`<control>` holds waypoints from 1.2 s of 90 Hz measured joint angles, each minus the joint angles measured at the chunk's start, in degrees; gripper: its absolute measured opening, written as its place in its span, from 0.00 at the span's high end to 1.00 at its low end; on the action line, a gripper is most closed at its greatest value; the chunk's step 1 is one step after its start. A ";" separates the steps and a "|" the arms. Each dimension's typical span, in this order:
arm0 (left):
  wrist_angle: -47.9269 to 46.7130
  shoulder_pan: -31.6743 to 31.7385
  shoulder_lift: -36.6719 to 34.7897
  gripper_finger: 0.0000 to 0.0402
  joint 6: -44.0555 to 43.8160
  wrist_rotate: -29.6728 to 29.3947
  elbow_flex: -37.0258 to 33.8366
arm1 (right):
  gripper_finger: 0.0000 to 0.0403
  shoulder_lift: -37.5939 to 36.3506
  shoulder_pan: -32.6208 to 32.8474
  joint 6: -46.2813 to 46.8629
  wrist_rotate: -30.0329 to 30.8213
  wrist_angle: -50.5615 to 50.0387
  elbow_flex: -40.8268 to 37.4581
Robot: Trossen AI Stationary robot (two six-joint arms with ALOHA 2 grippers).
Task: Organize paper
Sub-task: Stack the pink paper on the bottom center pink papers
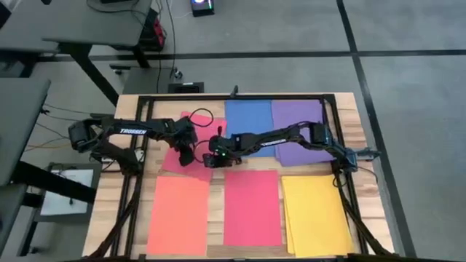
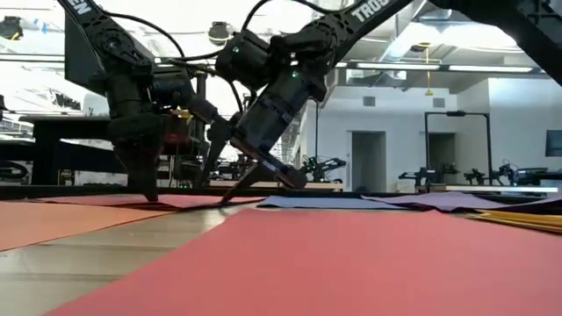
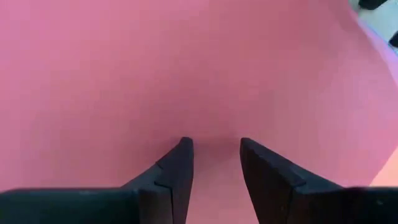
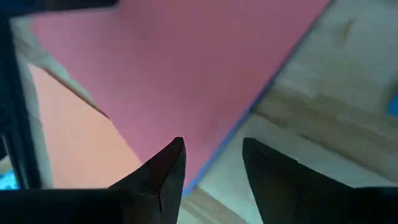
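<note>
Your left hand (image 1: 186, 151) is down on the pink-red sheet (image 1: 175, 156) that lies skewed just beside the blue sheet (image 1: 247, 116); its fingers (image 3: 177, 165) are parted a little, tips on the paper, gripping nothing. Your right hand (image 1: 217, 159) sits at the same pink-red sheet's front right corner, fingers (image 4: 165, 168) spread over its edge, not closed. The sheet lies flat on the surface (image 1: 346, 102).
</note>
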 joint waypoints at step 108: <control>0.09 0.00 0.02 0.71 0.22 0.12 0.00 | 0.62 -0.19 -1.36 -2.92 5.40 7.90 -0.15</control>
